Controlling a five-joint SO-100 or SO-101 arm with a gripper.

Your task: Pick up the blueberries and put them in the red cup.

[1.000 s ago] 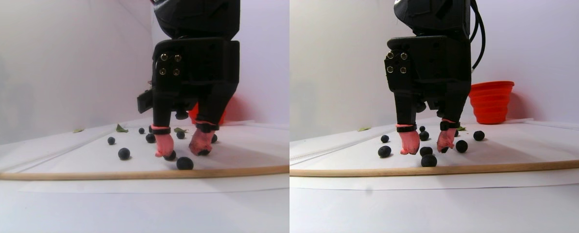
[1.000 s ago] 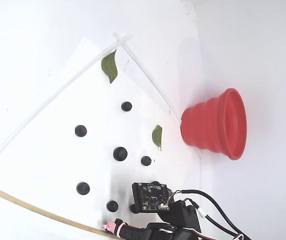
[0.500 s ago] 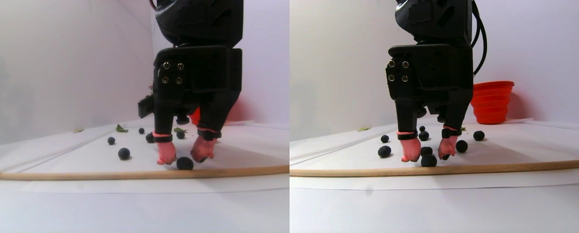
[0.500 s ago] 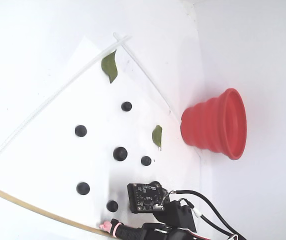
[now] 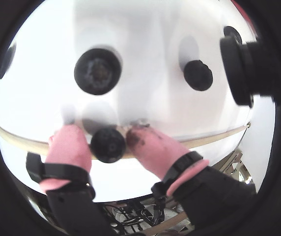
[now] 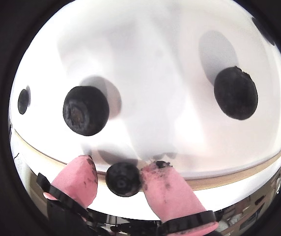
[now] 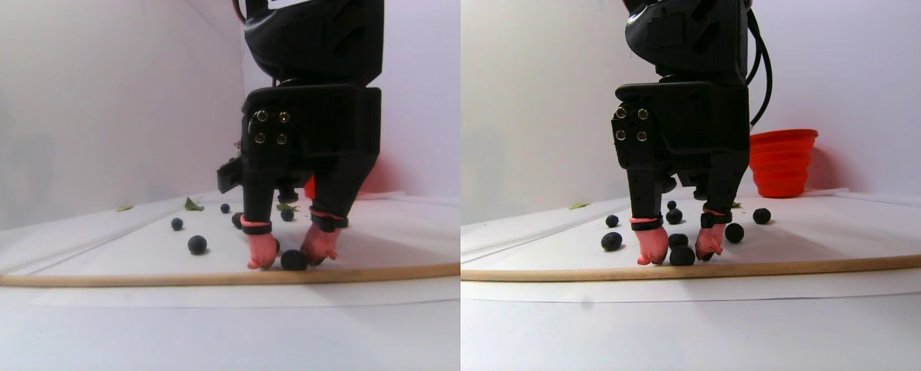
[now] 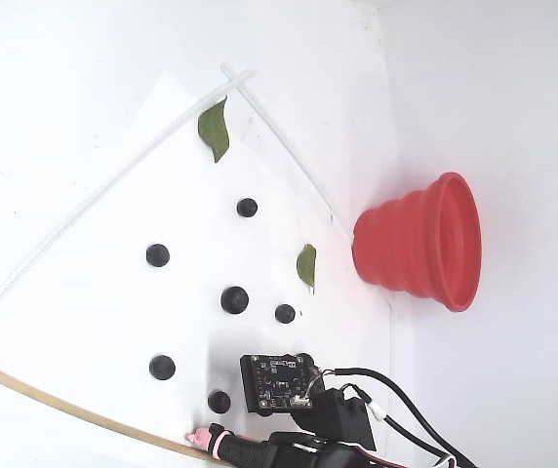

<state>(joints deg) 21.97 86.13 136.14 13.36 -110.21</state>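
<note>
I am at the grasp step: my end effector [image 6: 124,173] is down at the white counter [image 8: 84,136] with its two pink rubber-capped fingers [image 6: 74,181] either side of one small, near-black, matte round blueberry [image 6: 123,179], which sits just behind the thin wooden strip [image 7: 120,277] along the near edge. Reading a wrist view from left to right, the left finger looks to have a sliver of gap to the berry, while the right finger [image 5: 153,147] seems to touch it, so I judge the jaws partly open and closing, with nothing yet firmly held. The other blueberries [image 8: 234,299] lie scattered on the counter further in, among flat green leaves [image 8: 214,129]. The bright red ribbed cup with the wide rim [image 8: 425,244] stands well apart at the right of the fixed view, near the back wall; I cannot see into it. Next I need to close gently until both pads bear on the berry without squashing it or squirting it out against the strip, then lift straight up and carry it over the cup's rim.
</note>
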